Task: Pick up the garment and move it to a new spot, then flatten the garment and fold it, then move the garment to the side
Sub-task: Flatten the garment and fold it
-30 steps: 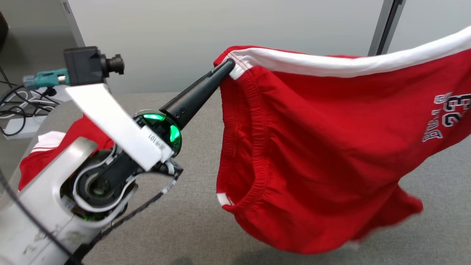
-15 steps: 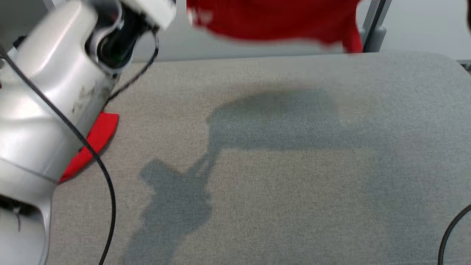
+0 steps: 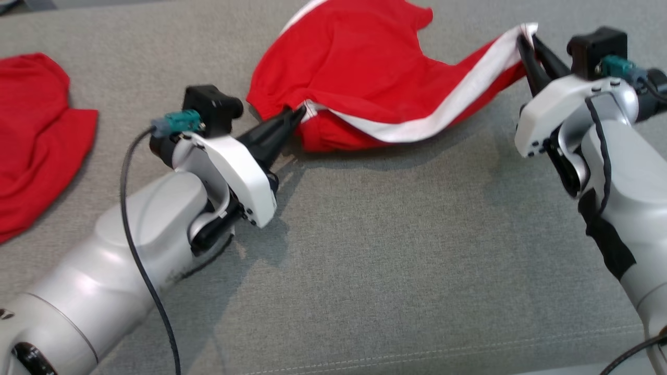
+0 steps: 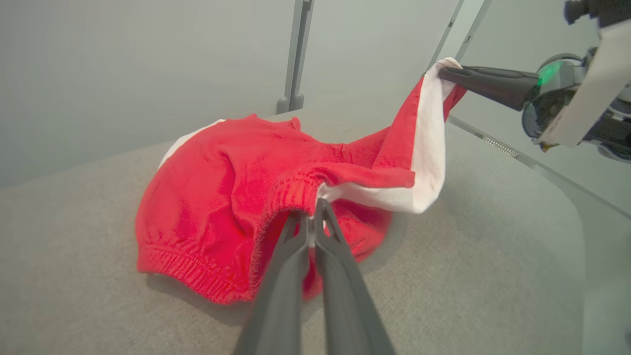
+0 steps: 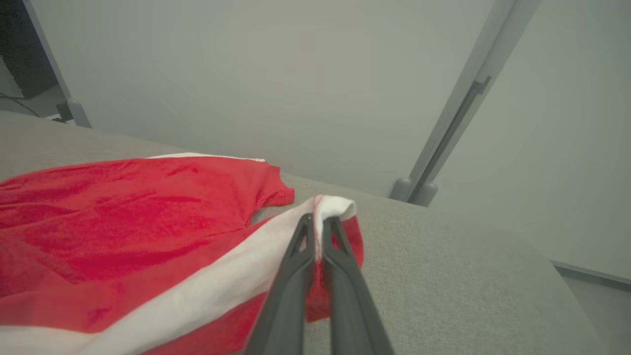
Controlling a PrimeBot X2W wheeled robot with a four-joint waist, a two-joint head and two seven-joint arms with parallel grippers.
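Note:
The garment (image 3: 365, 78) is a pair of red shorts with a white side stripe, lying bunched on the grey padded table. My left gripper (image 3: 299, 112) is shut on its elastic waistband corner, low near the surface; the left wrist view shows that grip (image 4: 311, 217) on the garment (image 4: 222, 197). My right gripper (image 3: 523, 39) is shut on the other end of the white stripe, held slightly raised while the stripe sags between the two. In the right wrist view the fingertips (image 5: 318, 222) pinch the white hem of the garment (image 5: 123, 222).
Another red garment (image 3: 36, 135) lies at the table's left edge. Grey padded table surface (image 3: 391, 234) stretches open toward me. A grey partition wall with metal posts (image 5: 443, 128) stands behind the table.
The head camera has tilted down. The garment, which hung high in the air between both grippers, now rests on the table with both arms lowered.

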